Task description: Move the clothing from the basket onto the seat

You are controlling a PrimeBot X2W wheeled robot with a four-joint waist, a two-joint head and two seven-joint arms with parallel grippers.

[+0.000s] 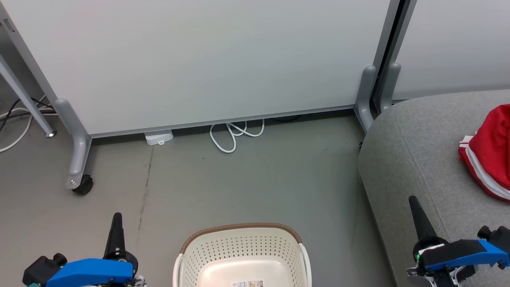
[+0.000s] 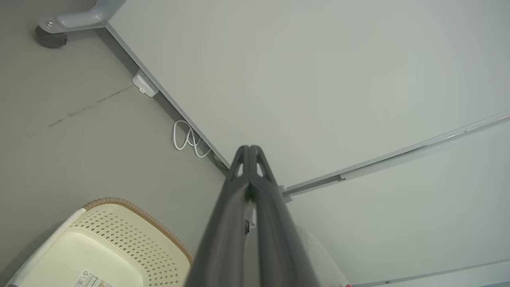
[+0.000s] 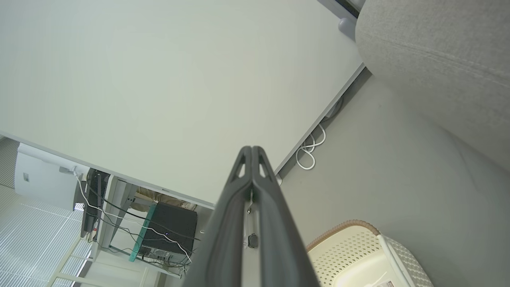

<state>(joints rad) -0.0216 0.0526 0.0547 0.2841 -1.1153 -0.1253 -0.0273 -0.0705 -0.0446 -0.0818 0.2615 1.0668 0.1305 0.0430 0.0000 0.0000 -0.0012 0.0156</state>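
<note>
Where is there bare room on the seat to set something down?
Seat: bare grey fabric from its rounded left corner across to the red clothing, which crowds the right side. The shut right pincer overlaps the seat's near edge. Inside the basket, the visible floor is bare too.

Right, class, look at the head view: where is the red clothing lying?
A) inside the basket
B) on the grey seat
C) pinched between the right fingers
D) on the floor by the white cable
B: the red clothing lies on the grey seat at the right, apart from the basket.
</note>
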